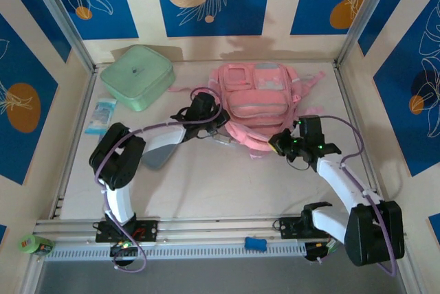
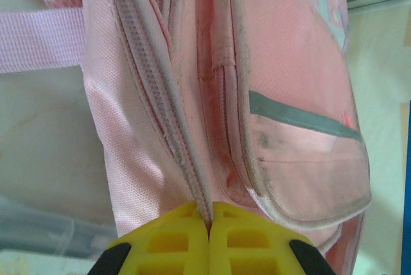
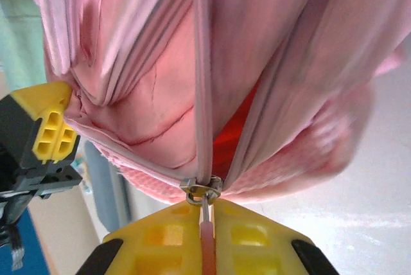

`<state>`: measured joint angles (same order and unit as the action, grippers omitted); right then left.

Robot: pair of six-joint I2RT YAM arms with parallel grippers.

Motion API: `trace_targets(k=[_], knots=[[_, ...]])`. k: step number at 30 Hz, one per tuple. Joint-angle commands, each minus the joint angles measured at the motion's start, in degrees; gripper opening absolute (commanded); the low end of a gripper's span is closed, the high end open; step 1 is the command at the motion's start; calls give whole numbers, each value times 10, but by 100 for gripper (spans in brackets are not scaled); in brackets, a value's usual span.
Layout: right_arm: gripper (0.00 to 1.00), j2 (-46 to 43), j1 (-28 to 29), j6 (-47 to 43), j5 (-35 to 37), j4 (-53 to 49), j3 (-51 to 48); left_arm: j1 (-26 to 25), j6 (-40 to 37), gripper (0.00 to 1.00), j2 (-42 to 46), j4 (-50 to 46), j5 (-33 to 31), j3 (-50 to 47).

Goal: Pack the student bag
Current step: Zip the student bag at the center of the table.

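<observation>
At ten o'clock on the counter a mint green case and, just beside it toward nine, a small blue packet lie outside the bag, so I judge the packing far from done. The left claw is pinched tight on the zip seam of the student bag, which lies flat toward twelve o'clock. The right claw, at the bag's five o'clock corner, is clamped on the zip pull. The zip gapes partly, with something red-orange inside; whether that is cargo I cannot tell. The opening probably needs widening first.
</observation>
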<state>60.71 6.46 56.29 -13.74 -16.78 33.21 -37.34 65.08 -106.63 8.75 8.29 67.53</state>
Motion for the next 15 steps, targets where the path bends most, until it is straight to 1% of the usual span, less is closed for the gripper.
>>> trace_targets(k=[1,5,6,10,12,13,15], knots=[[0,-29,-21,-9,-26,-76,4,61,-55,0,-15,-2,-58,42],[0,-14,18,19,-23,-45,18,76,-78,0,-29,-11,-49,78],[0,-6,31,26,-19,-39,24,81,-85,0,-37,-29,-46,94],[0,19,91,53,19,2,40,100,-126,0,-68,-64,-28,156],[0,32,114,64,35,27,47,106,-139,0,-76,-73,-9,175],[0,40,125,66,44,35,52,107,-143,1,-75,-78,-1,178],[0,56,144,69,63,42,65,107,-154,11,-65,-85,7,172]])
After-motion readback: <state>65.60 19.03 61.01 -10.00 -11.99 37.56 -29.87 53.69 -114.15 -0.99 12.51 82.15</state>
